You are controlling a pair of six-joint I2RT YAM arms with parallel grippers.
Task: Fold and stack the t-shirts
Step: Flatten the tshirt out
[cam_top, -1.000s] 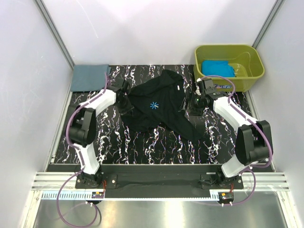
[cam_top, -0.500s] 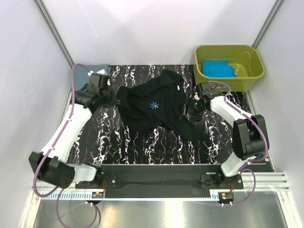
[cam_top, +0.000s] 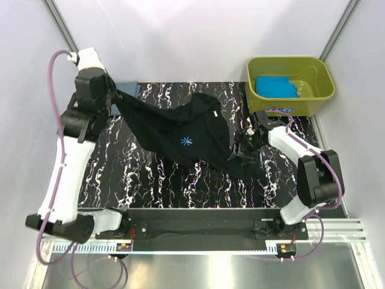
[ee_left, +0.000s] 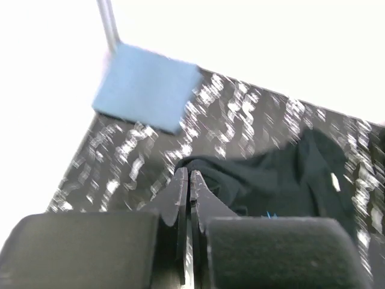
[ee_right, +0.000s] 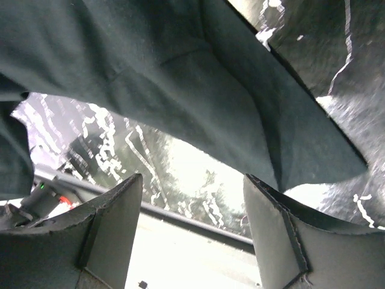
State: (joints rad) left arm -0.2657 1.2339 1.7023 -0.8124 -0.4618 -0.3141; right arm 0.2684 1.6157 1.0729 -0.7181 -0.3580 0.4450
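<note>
Item 1: black t-shirt (cam_top: 186,135), unfolded, spread on counter (cam_top: 150,180) left of olive tub (cam_top: 328,90), one edge lifted.
Left claw (cam_top: 113,95): pinched shut on that edge, far from tub.
Right claw (cam_top: 245,148): wide open, empty, at shirt's side nearest tub.
Item 2: grey-blue t-shirt (ee_left: 147,87), folded, counter corner opposite tub.
Item 3: turquoise t-shirt (cam_top: 275,86), inside tub.
Est.: approx. 1 of 3 done; no stack yet.

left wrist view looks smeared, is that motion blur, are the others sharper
Left wrist: motion blur streaks the marbled tabletop and grey-blue shirt, wall blown white. Right wrist: black t-shirt fairly sharp, glare beneath. Top external: sharp, evenly lit.
</note>
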